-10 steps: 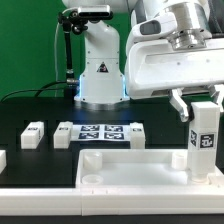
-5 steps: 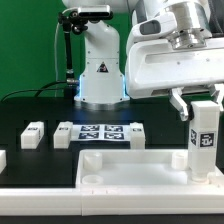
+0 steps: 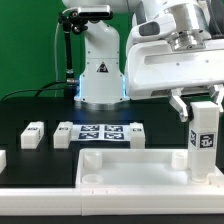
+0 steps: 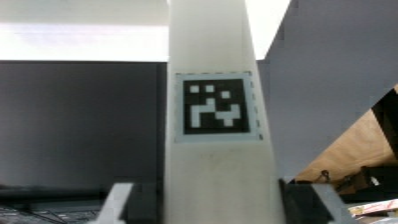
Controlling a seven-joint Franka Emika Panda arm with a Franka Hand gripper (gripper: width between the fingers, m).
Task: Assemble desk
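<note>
The white desk top [image 3: 135, 165] lies flat on the black table, raised rim and corner sockets up. My gripper [image 3: 203, 107] is shut on a white square post leg [image 3: 204, 140] with a black-and-white tag, held upright over the top's corner at the exterior view's right. Its lower end reaches the top there; the joint itself is not clear. In the wrist view the leg [image 4: 217, 110] fills the middle between my two fingers [image 4: 139, 205]. A loose leg [image 3: 33, 134] lies on the table at the exterior view's left. Another white part [image 3: 3, 160] shows at the left edge.
The marker board [image 3: 99, 134] lies flat behind the desk top. The white robot base [image 3: 98, 60] stands at the back middle. A green wall is behind. A white ledge [image 3: 60, 200] runs along the front.
</note>
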